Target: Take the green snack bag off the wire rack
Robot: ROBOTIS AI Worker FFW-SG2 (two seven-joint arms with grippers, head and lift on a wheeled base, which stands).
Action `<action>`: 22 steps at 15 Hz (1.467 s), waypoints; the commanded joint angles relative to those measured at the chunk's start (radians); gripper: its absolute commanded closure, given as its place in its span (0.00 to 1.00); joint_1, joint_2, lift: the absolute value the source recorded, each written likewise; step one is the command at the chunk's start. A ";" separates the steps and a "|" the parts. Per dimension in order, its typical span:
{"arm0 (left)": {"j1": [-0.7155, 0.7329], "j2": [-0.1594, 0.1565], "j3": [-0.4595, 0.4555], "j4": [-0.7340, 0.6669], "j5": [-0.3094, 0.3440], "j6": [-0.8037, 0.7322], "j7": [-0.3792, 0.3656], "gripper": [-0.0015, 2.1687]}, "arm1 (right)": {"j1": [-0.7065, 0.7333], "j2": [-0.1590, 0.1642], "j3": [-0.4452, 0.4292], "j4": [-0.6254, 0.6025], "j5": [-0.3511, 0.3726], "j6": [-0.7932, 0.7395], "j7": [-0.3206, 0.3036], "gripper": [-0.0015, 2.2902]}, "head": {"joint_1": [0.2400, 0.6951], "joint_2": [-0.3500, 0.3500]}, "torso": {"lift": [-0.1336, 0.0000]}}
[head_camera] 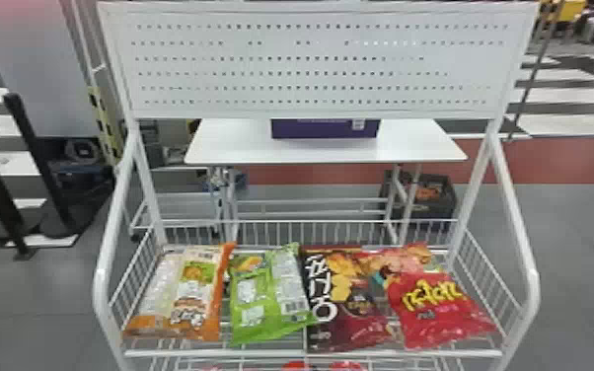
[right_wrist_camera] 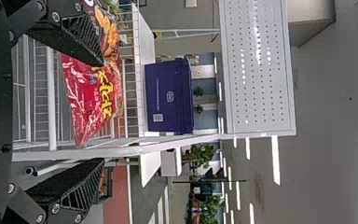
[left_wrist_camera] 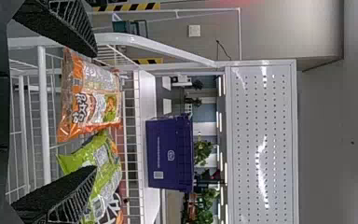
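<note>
one green snack bag (head_camera: 272, 299), on rack (head_camera: 311, 353)

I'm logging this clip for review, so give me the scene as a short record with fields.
target: green snack bag, on wire rack
left of target: orange-and-white bag
right of target: black-and-red bag, then red bag
left end effector: open, empty
right end effector: open, empty
status: target not yet taken

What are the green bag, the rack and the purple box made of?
Green bag: probably thin plastic film, glossy, going by its creases and bright glints.
Rack: likely metal wire and tube, painted or coated smooth white.
Purple box: perhaps plastic; its flat, even sides leave that open.
</note>
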 commanded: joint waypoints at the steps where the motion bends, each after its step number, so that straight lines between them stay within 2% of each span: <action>1: -0.021 -0.003 -0.005 0.010 0.017 -0.015 -0.002 0.01 | -0.001 0.000 -0.002 0.002 0.000 -0.003 0.000 0.08 | 0.57 0.50 | 1.00; 3: -0.091 -0.017 -0.051 0.043 0.026 -0.015 -0.018 0.01 | -0.004 0.003 0.000 0.006 0.001 -0.003 0.000 0.08 | 0.57 0.50 | 1.00; 6: -0.297 -0.035 -0.196 0.166 0.029 0.050 -0.015 0.02 | -0.012 0.008 0.006 0.016 0.003 -0.003 0.000 0.08 | 0.57 0.50 | 1.00; 10: -0.538 -0.118 -0.322 0.329 0.029 0.224 -0.018 0.03 | -0.011 0.011 0.009 0.012 0.006 -0.012 0.002 0.08 | 0.57 0.50 | 1.00; 13: -0.662 -0.176 -0.344 0.438 0.061 0.286 -0.031 0.03 | -0.009 0.015 0.014 0.012 0.009 -0.015 0.002 0.08 | 0.57 0.50 | 1.00; 16: -0.768 -0.209 -0.341 0.523 0.152 0.320 -0.043 0.04 | -0.009 0.017 0.015 0.014 0.013 -0.015 0.002 0.08 | 0.57 0.50 | 1.00; 18: -0.815 -0.230 -0.344 0.576 0.164 0.338 -0.046 0.04 | -0.009 0.017 0.015 0.014 0.013 -0.015 0.002 0.08 | 0.57 0.50 | 1.00; 22: -0.854 -0.241 -0.334 0.626 0.166 0.390 -0.061 0.04 | -0.009 0.017 0.014 0.016 0.013 -0.015 0.002 0.08 | 0.57 0.50 | 1.00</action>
